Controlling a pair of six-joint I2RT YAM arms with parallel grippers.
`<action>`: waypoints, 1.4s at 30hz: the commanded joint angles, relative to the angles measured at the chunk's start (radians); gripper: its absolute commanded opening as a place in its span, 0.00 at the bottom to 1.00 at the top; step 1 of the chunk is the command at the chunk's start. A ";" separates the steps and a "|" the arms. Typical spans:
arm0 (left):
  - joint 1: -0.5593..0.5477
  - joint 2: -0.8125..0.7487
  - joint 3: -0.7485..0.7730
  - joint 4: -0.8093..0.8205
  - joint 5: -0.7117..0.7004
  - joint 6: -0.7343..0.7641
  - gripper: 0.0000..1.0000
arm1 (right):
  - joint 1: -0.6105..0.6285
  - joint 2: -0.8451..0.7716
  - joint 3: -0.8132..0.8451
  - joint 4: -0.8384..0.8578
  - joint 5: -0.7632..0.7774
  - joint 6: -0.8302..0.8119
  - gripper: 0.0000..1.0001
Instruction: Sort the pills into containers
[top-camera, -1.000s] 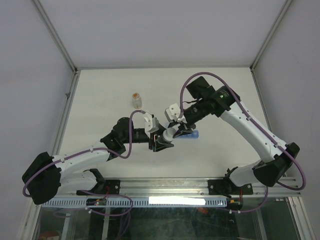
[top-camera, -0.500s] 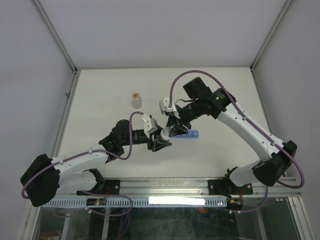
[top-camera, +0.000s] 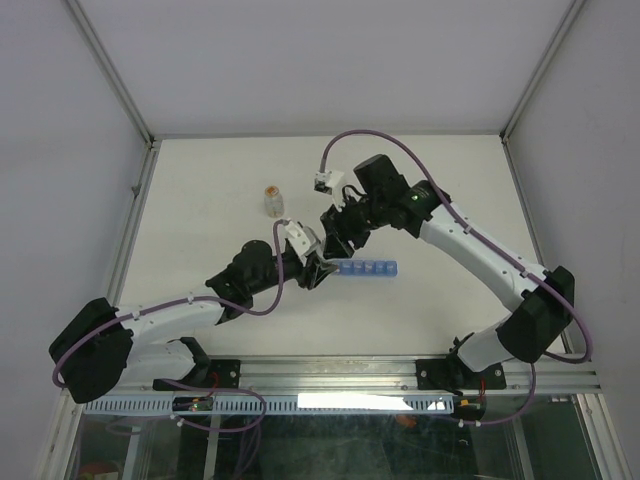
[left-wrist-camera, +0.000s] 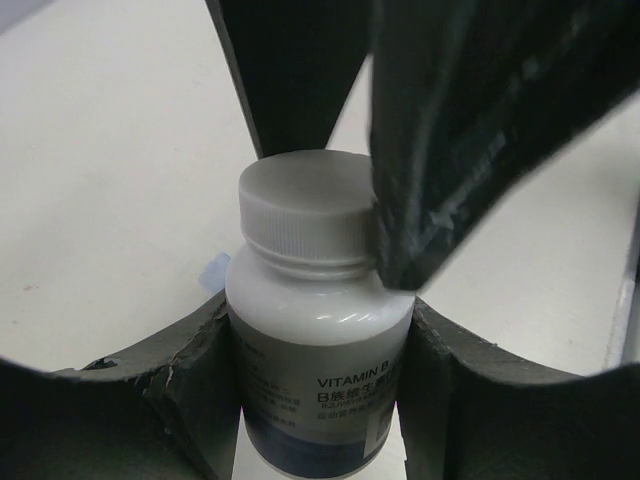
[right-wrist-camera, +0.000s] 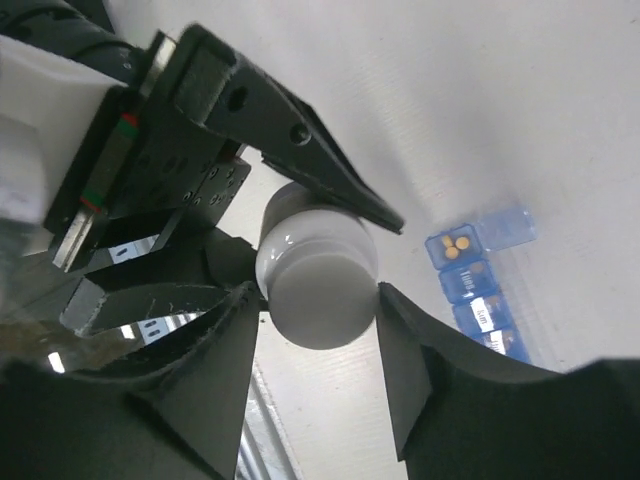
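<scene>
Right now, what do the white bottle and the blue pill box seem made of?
The white bottle: probably glossy plastic, given soft highlights; its screw cap looks matte, ribbed. The blue pill box: likely translucent plastic, its raised lid see-through pale blue.

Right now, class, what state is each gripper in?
Left gripper: closed on the bottle, around its body.
Right gripper: opened, its fingers loose around the cap of that bottle.
</scene>
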 joint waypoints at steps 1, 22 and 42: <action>0.003 -0.031 0.024 0.203 -0.077 0.018 0.00 | 0.002 -0.006 0.029 -0.010 -0.082 0.090 0.60; 0.016 -0.038 -0.082 0.329 0.346 -0.113 0.00 | -0.171 -0.182 -0.009 -0.262 -0.560 -0.886 0.99; 0.022 0.067 0.001 0.293 0.568 -0.180 0.00 | -0.040 -0.135 -0.043 -0.313 -0.460 -1.097 0.66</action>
